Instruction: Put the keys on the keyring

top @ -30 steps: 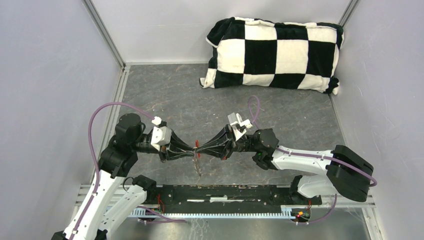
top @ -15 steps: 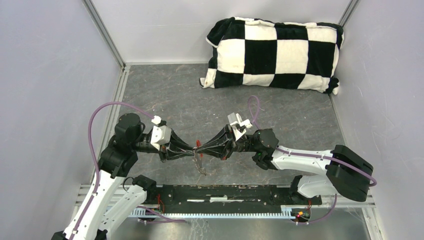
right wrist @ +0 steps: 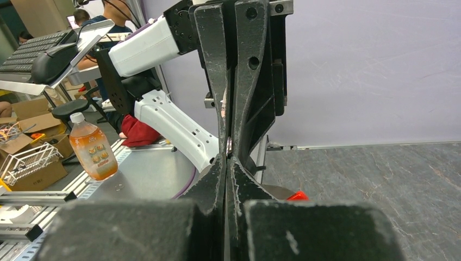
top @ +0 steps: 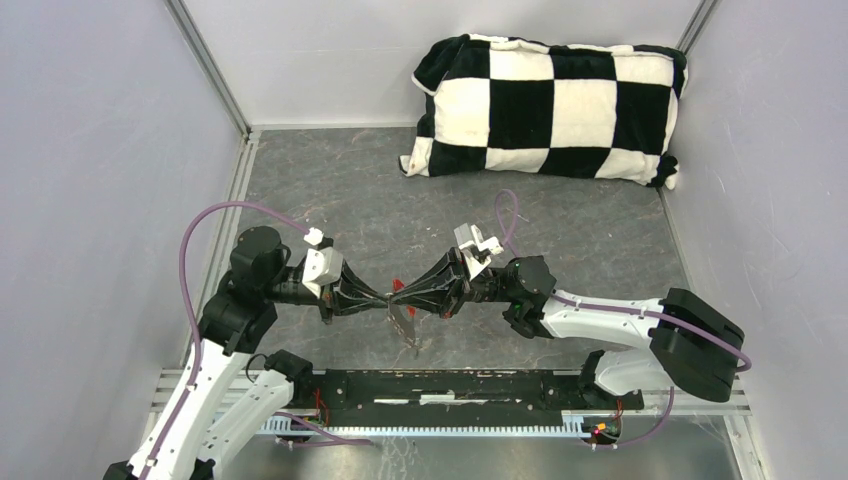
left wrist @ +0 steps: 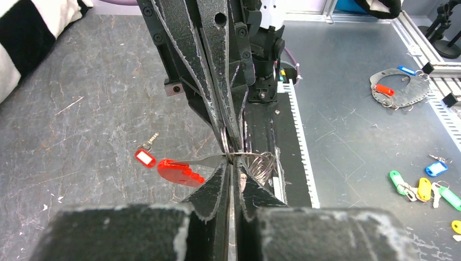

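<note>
My left gripper (top: pixel 386 299) and right gripper (top: pixel 400 297) meet tip to tip above the table's near middle, both shut. In the left wrist view my left gripper (left wrist: pixel 234 162) pinches a thin silver ring of the keyring. Its red oval fob (left wrist: pixel 179 172) sticks out to the left and its silver rings (left wrist: pixel 262 163) to the right. The right gripper's fingers (left wrist: pixel 217 81) come in from the right side, shut on a thin ring edge at the same spot. The rings hang below the tips (top: pixel 406 327). The red-headed key (left wrist: pixel 145 157) lies on the table under the fob. The dark-headed key is hidden.
A black-and-white checked pillow (top: pixel 545 105) lies at the back right. A black rail (top: pixel 450 385) runs along the near edge. Grey walls close in both sides. Beyond the table are coloured key tags (left wrist: pixel 418 187) and a bottle (right wrist: pixel 93 147).
The hanging silver rings have swung a little to the right below the tips. Both grippers stay shut and have barely moved.
</note>
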